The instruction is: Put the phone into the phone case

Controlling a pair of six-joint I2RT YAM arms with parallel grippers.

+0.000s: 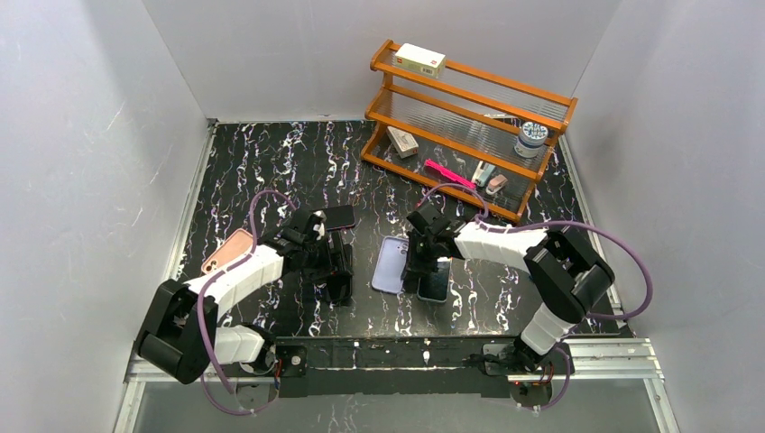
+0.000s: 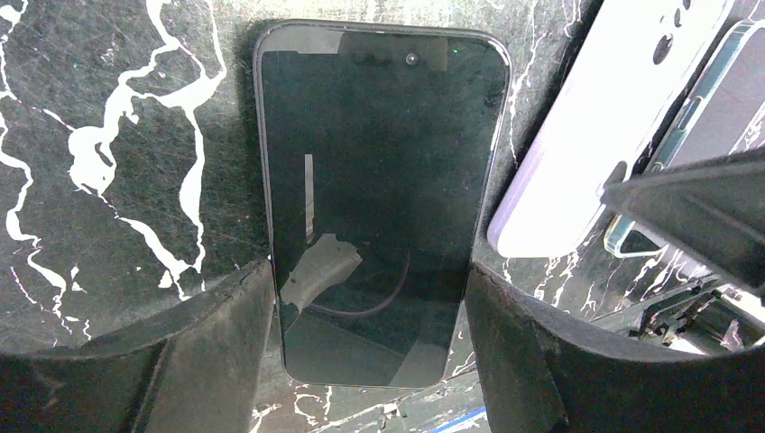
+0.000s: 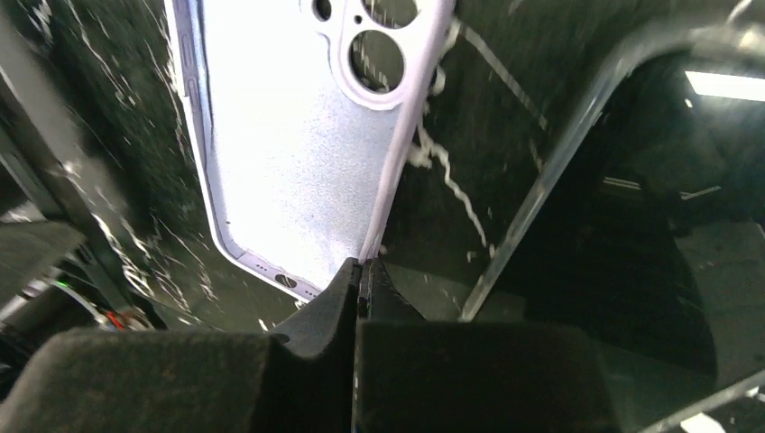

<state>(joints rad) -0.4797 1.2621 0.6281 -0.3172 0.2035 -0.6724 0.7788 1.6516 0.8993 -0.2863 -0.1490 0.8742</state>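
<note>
right hand (image 3: 364,271) closed at lilac case (image 3: 298,135) rim; clear-cased phone (image 3: 649,207) alongside.

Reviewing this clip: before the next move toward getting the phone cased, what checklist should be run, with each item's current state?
1. Hold of left gripper on dark phone: fingers look pressed against both long edges, ok.
2. Phone held up, screen up, off the table: ok.
3. Hold of right gripper on lavender phone case: shut on the side rim, ok, though the bite looks thin.
4. Case open side up, nothing inside: ok.
5. Clearance between the case and the clear-cased phone right beside it: cannot tell.
</note>
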